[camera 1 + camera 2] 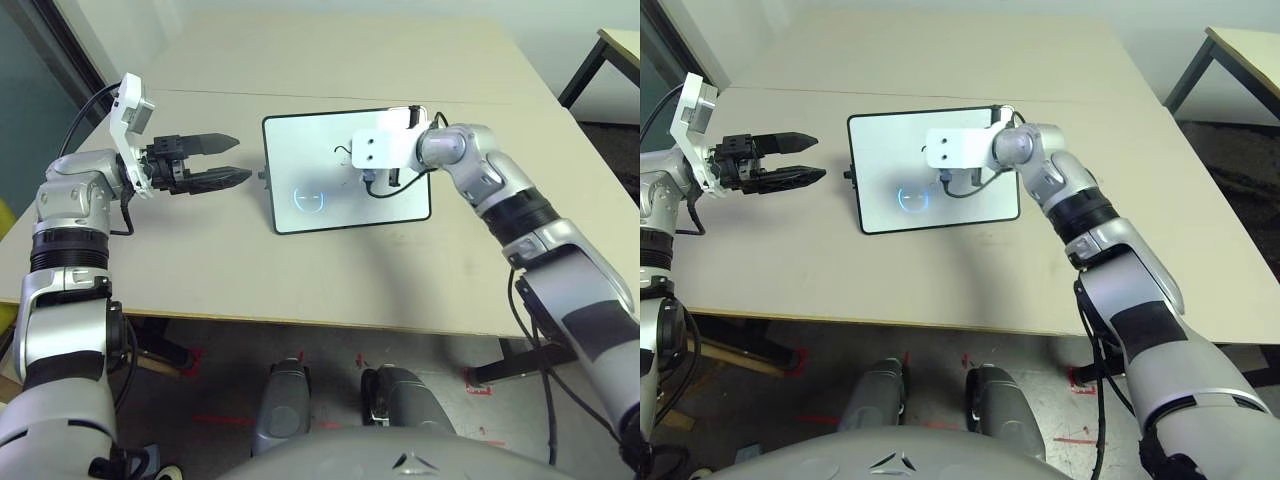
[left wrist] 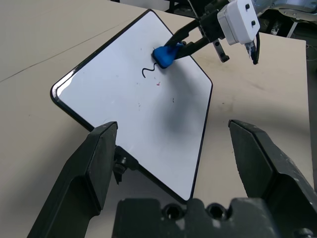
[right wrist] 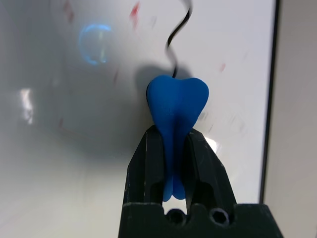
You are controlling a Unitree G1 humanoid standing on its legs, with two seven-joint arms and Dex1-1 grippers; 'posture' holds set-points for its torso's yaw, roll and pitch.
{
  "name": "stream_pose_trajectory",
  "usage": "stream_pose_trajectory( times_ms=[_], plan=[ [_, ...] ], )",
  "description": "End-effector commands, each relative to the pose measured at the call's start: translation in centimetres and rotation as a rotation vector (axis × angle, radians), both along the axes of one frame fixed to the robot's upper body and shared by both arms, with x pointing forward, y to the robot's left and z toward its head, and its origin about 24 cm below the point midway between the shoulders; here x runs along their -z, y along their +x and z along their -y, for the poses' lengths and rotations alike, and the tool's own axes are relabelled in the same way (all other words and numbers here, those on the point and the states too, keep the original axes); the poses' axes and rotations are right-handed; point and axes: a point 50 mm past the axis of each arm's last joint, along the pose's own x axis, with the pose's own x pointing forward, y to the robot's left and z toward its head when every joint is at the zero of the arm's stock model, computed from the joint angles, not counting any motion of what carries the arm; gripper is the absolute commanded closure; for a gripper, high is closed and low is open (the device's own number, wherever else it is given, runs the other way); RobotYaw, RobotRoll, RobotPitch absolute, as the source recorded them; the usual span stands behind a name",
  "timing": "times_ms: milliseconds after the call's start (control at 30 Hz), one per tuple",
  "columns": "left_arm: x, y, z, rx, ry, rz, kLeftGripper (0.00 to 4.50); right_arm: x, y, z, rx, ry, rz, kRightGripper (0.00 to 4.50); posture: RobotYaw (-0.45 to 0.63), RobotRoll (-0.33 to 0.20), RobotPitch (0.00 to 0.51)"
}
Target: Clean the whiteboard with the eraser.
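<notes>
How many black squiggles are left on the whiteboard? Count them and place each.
1. A black squiggle remains on the whiteboard, right beside the eraser that the right tool pinches. Faint red specks also dot the board; the eraser may hide more ink.

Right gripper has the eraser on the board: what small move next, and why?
Probably sweep the eraser forward along the black squiggle. The right gripper is shut on it, squeezing the blue block at the squiggle's near end, and most of that line is still unwiped on the whiteboard. The left gripper hovers open beside the board, out of the way.
</notes>
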Motion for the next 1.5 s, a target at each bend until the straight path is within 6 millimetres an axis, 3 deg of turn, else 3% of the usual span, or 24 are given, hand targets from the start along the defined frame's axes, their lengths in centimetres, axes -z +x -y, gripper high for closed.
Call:
stream_pose_trajectory(
  times_ms=[33, 300, 867, 1200, 1500],
  plan=[
    [0.1, 0.0, 0.1, 0.004, 0.011, -0.002, 0.0, 0.7, -0.3, 1.3, 0.032, -0.02, -0.038, 4.16, 0.29, 0.0, 0.063],
    [0.1, 0.2, 0.3, 0.006, 0.009, -0.002, 0.0, 0.4, -0.1, 1.8, 0.056, -0.021, -0.021, 4.16, 0.29, 0.0, 0.061],
    [0.1, 0.0, 0.1, 0.002, 0.008, 0.0, 0.0, -1.9, 1.3, -1.4, 0.012, 0.017, 0.05, 4.16, 0.3, 0.0, 0.062],
    [0.1, 0.0, 0.2, 0.002, 0.006, 0.002, 0.0, -1.2, 1.2, -4.2, -0.054, 0.028, 0.032, 4.16, 0.31, 0.0, 0.056],
    [0.1, 0.0, 0.2, 0.004, 0.007, 0.002, 0.0, -0.1, 0.8, -4.1, -0.064, 0.022, 0.001, 4.16, 0.31, 0.0, 0.055]
  ],
)
